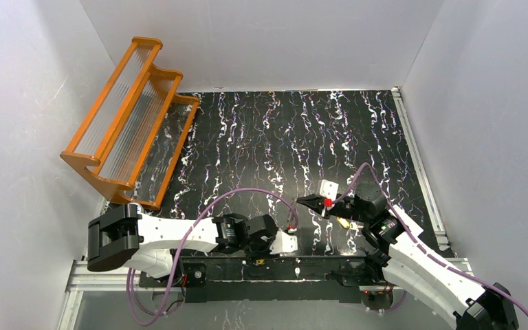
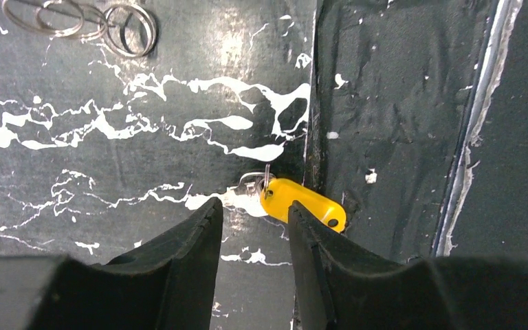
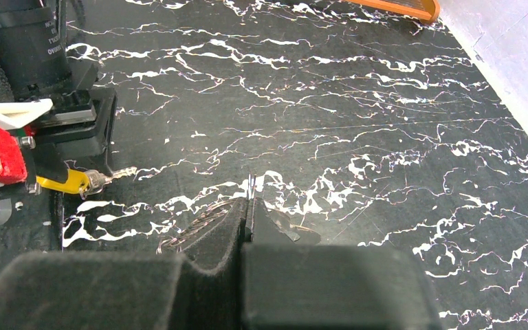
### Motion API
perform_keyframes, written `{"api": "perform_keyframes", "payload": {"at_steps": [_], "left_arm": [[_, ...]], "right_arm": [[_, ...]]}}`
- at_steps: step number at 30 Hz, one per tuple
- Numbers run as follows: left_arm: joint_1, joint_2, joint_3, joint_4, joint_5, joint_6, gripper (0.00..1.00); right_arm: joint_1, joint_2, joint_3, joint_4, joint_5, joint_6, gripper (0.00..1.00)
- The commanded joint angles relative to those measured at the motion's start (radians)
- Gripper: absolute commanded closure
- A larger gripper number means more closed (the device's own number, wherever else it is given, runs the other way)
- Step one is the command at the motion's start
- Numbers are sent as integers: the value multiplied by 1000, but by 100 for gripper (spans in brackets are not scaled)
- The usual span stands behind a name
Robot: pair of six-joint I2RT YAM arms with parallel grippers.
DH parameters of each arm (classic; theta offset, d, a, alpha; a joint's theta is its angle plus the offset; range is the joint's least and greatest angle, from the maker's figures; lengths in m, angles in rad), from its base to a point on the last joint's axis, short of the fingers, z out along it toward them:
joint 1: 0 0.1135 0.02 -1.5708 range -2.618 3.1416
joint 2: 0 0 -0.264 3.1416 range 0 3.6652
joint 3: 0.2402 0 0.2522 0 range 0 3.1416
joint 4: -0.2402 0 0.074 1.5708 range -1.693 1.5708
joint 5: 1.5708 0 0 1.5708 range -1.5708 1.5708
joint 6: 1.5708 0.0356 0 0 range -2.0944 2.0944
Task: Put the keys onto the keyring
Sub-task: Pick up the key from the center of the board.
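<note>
From above, the right claw (image 1: 311,201) reaches left over the tabletop (image 1: 261,137), near the left arm. Left wrist: the left claw (image 2: 251,213) stands apart, a key (image 2: 302,203) lying loose against one fingertip, likely lined up for pickup. Right wrist: that claw is pressed together on thin wire, apparently the keyring (image 3: 250,183), steadying it for threading
</note>
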Motion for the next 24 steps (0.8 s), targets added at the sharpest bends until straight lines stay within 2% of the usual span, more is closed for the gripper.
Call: {"api": "perform_keyframes", "payload": {"at_steps": [1, 11, 18, 24], "left_arm": [[4, 13, 27, 32, 41, 11, 63], [4, 10, 12, 49, 40, 10, 76], [4, -21, 5, 49, 20, 15, 100], [10, -84, -22, 63, -27, -2, 100]], "right_arm": [[6, -7, 13, 19, -13, 11, 99], [6, -7, 14, 19, -12, 12, 99], [6, -8, 16, 16, -12, 13, 99], [5, -6, 19, 13, -18, 13, 99]]}}
